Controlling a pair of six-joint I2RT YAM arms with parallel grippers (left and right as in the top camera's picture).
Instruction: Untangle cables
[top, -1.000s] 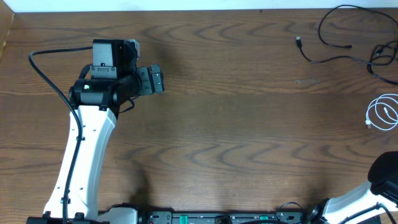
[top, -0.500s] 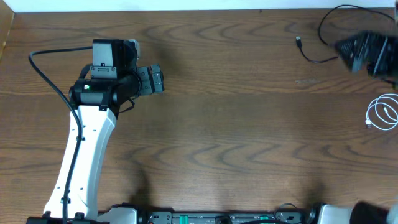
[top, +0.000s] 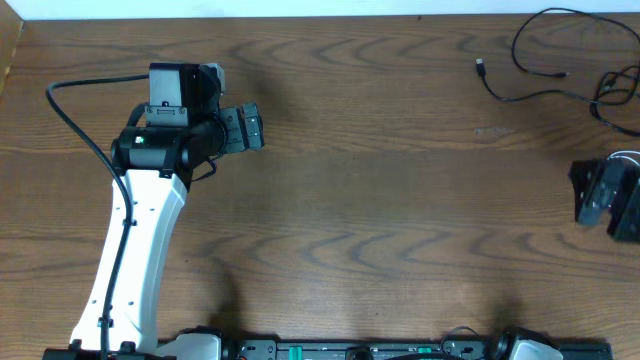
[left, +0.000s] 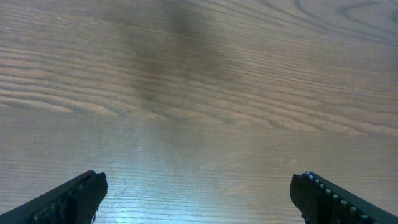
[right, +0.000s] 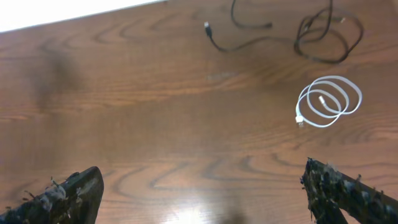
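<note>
Left hand (left: 199, 183) and right hand (right: 202, 182) spread wide over the bench (right: 155, 93) — white cable (right: 321, 98) coiled, black cable (right: 337, 61) apart.

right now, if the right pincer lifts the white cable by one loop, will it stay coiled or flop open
Probably floppy: the white cable is thin and lies in loose flat loops, so it would likely sag and uncoil. It looks light, and would probably slide easily on the smooth table.
</note>
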